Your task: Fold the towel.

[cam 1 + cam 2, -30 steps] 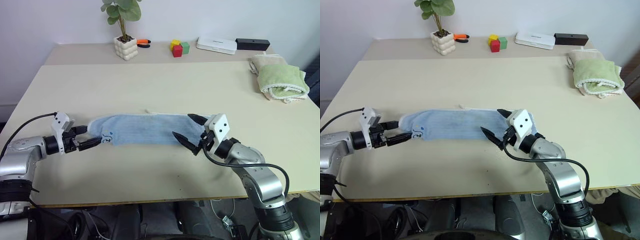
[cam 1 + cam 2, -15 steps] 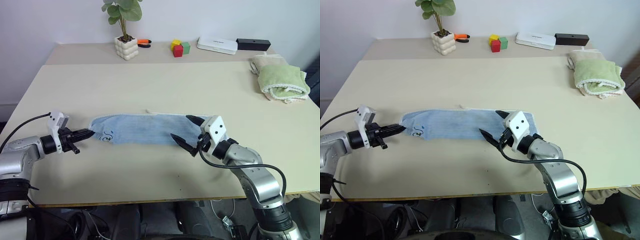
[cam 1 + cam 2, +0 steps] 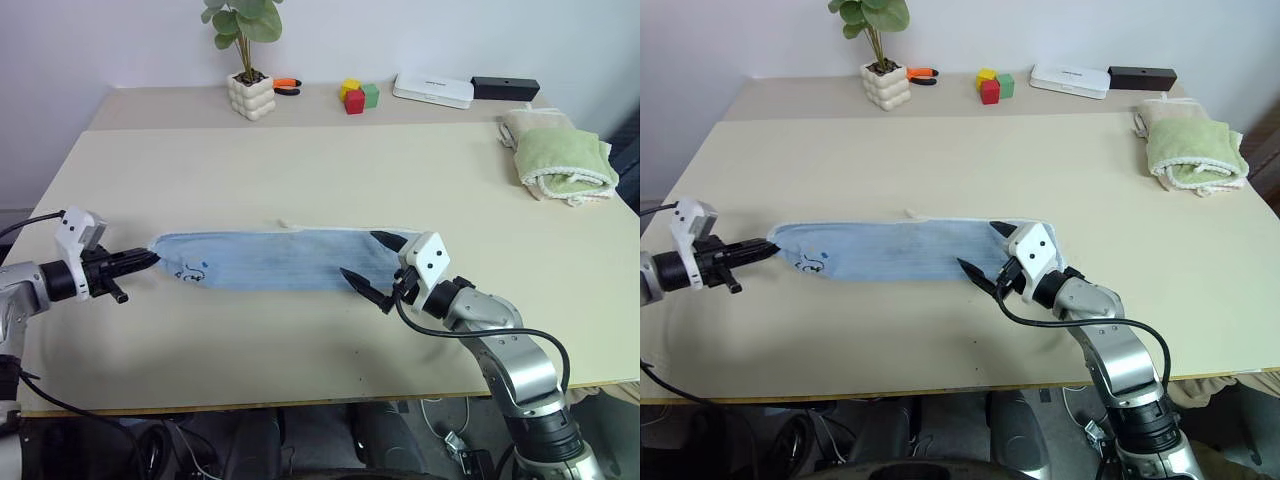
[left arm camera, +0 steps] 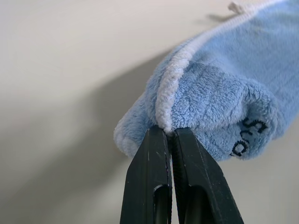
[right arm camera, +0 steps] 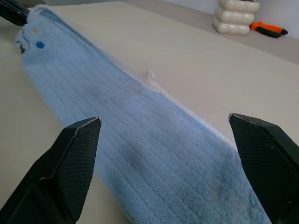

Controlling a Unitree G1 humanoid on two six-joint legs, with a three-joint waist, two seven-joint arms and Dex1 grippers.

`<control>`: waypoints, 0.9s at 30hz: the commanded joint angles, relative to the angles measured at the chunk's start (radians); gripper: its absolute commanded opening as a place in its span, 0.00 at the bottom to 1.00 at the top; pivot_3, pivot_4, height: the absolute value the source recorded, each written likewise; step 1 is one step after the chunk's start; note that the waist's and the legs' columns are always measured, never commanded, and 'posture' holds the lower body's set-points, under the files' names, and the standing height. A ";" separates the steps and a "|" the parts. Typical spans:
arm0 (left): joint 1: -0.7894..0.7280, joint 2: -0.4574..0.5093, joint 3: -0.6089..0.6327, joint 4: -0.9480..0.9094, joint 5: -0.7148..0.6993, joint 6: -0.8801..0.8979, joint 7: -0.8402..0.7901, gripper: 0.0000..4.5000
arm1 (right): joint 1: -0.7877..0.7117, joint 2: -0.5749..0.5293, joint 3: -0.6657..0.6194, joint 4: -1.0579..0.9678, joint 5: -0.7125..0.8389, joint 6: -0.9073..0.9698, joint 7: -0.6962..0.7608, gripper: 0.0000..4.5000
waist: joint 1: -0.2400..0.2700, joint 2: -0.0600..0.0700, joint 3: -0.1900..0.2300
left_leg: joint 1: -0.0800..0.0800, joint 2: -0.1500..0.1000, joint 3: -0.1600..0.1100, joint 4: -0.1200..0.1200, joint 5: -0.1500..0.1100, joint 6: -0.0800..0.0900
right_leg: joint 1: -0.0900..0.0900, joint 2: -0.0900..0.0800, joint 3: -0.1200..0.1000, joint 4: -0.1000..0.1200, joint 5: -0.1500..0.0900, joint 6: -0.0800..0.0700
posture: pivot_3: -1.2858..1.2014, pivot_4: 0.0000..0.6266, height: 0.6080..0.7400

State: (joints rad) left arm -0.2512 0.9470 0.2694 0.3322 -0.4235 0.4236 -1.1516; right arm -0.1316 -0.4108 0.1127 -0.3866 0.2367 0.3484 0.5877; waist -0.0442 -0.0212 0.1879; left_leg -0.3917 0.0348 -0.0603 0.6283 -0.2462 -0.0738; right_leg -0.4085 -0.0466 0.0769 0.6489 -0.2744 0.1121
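- I see the towel (image 3: 275, 262), light blue, ribbed, whitish-edged, stretched long on the counter (image 3: 300, 170).
- Dark print near its corner, unreadable.
- Left tool (image 3: 148, 258) pinches that end; right tool (image 3: 372, 268) gapes, empty.

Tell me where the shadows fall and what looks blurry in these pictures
Left wrist view: the towel casts a broad soft shadow on the table; its far end blurs. Right wrist view: the plant pot behind is soft. Left eye view: even light, faint shadows.

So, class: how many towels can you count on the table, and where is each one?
3. The light blue towel lies stretched across the near table; a green towel rests folded on a beige towel at the far right edge.
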 commanded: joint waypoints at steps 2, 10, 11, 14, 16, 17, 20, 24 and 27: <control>0.001 0.023 0.013 0.034 0.025 -0.105 -0.043 0.02 | -0.026 0.006 0.003 -0.011 -0.001 -0.028 0.005 1.00 | 0.000 0.000 0.000 | 0.000 0.000 0.000 0.000 0.000 0.000 | 0.000 0.000 0.000 0.000 0.000 0.000 | 0.52 0.24 1.00; -0.049 0.039 0.019 0.108 0.042 -0.127 -0.042 0.78 | -0.039 0.002 0.003 0.007 -0.006 -0.037 0.015 1.00 | 0.000 -0.001 0.000 | 0.000 0.000 0.000 0.000 0.000 0.000 | 0.000 0.000 0.000 0.000 0.000 0.000 | 0.52 0.24 1.00; -0.067 0.050 0.030 0.125 0.042 -0.124 -0.029 0.85 | -0.038 0.000 0.003 0.007 -0.008 -0.039 0.017 1.00 | 0.000 -0.001 0.000 | 0.000 0.000 0.000 0.000 0.000 0.000 | 0.000 0.000 0.000 0.000 0.000 0.000 | 0.52 0.24 1.00; -0.122 0.090 0.069 0.145 0.026 -0.089 0.004 0.99 | -0.035 -0.005 -0.001 0.013 -0.018 -0.045 0.017 1.00 | 0.000 -0.002 0.001 | 0.000 0.000 0.000 0.000 0.000 0.000 | 0.000 0.000 0.000 0.000 0.000 0.001 | 0.52 0.24 1.00; -0.144 0.105 0.084 0.158 0.018 -0.069 0.019 0.99 | -0.042 -0.002 -0.005 0.020 -0.019 -0.047 0.017 1.00 | -0.001 -0.002 0.001 | -0.001 0.000 0.000 0.000 0.000 0.000 | 0.000 0.000 0.000 0.000 0.000 0.001 | 0.52 0.24 1.00; -0.152 0.106 0.089 0.166 0.020 -0.070 0.029 0.99 | -0.045 -0.001 -0.006 0.023 -0.019 -0.048 0.017 1.00 | 0.000 -0.002 0.001 | -0.001 0.000 0.000 0.000 0.000 0.000 | 0.000 0.000 0.000 0.000 0.000 0.001 | 0.52 0.24 1.00; -0.196 0.093 0.109 0.191 0.020 -0.074 0.068 0.99 | -0.054 0.002 -0.006 0.035 -0.023 -0.054 0.017 1.00 | 0.000 -0.001 0.001 | 0.000 0.000 0.000 0.000 0.000 0.000 | 0.000 0.000 0.000 0.000 0.000 0.001 | 0.52 0.24 1.00; -0.170 0.100 0.098 0.136 -0.024 0.038 0.024 0.99 | -0.065 0.008 0.000 0.044 -0.026 -0.058 0.018 1.00 | 0.000 -0.002 0.001 | -0.001 0.000 0.000 0.000 0.000 0.000 | 0.000 0.000 0.000 0.000 0.002 0.003 | 0.52 0.24 1.00; 0.004 0.101 0.085 -0.003 -0.005 -0.043 -0.064 0.99 | -0.066 0.006 0.001 0.050 -0.028 -0.064 0.020 1.00 | -0.012 -0.001 0.001 | 0.000 0.000 0.001 0.000 0.000 0.000 | -0.001 0.000 0.001 0.001 0.002 0.003 | 0.52 0.24 1.00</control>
State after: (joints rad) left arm -0.2787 1.0412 0.3465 0.3843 -0.4262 0.4159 -1.1781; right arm -0.1877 -0.4088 0.1151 -0.3233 0.2083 0.3117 0.6041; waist -0.0558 -0.0220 0.1890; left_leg -0.3915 0.0350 -0.0590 0.6274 -0.2463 -0.0737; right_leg -0.4092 -0.0468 0.0779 0.6495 -0.2729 0.1149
